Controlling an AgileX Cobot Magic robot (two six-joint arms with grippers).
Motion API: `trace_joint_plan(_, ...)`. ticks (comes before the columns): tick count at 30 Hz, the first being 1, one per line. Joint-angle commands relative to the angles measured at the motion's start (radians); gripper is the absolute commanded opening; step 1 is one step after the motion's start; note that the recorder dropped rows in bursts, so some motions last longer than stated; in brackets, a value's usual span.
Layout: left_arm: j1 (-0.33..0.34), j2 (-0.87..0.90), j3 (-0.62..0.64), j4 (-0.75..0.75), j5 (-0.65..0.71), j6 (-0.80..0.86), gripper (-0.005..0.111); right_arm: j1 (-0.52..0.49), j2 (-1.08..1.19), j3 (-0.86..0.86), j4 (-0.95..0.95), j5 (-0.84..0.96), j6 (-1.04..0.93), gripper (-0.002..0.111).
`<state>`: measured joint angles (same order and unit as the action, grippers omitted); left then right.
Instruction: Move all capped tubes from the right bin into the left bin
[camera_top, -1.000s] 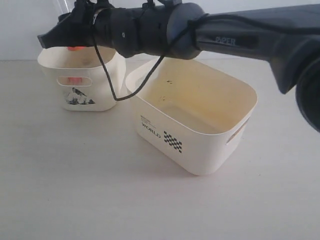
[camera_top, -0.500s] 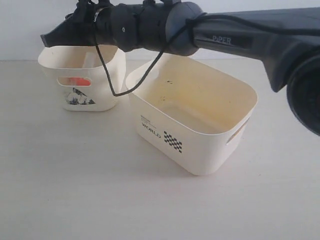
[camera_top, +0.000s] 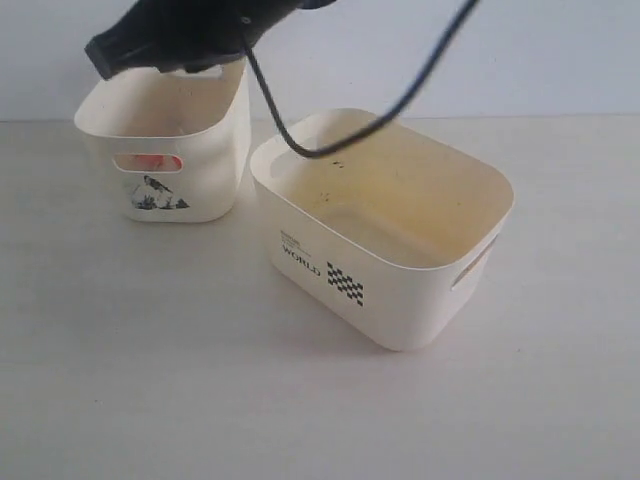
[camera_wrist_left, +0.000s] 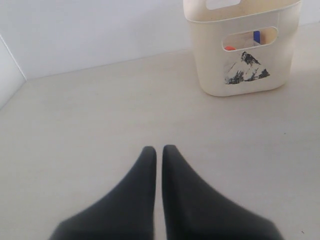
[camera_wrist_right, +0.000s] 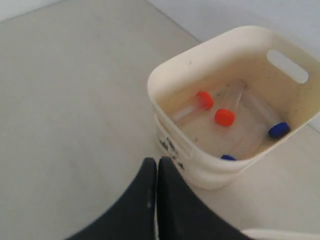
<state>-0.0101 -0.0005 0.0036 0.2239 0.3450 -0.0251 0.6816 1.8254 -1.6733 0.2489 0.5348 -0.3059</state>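
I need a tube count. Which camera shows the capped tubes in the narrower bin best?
The right wrist view: it looks down into the left bin, showing the capped tubes, two orange-capped, two blue-capped. The left wrist view glimpses one orange and one blue cap through a handle slot; the exterior view, only orange.

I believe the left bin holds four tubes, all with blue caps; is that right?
Not quite. The left bin does hold four, but only two have blue caps; the other two have orange caps, as the right wrist view shows.
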Motion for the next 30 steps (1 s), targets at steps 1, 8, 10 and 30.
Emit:
trace_joint_plan(1, 0.000, 0.000, -0.004, 0.002, -0.004, -0.010, 0.004, 0.027, -0.210, 0.255, 0.047, -0.057, -0.095, 0.000)
trace_joint_plan(8, 0.000, 0.000, -0.004, 0.002, -0.004, -0.010, 0.004, 0.027, -0.508, 0.555, 0.180, -0.132, -0.095, 0.000)
trace_joint_plan(10, 0.000, 0.000, -0.004, 0.002, -0.004, -0.010, 0.004, 0.027, -0.557, 0.577, 0.180, -0.123, -0.095, 0.000)
trace_joint_plan(30, 0.000, 0.000, -0.004, 0.002, -0.004, -0.010, 0.004, 0.010, -0.903, 0.634, 0.026, -0.131, -0.111, 0.000)
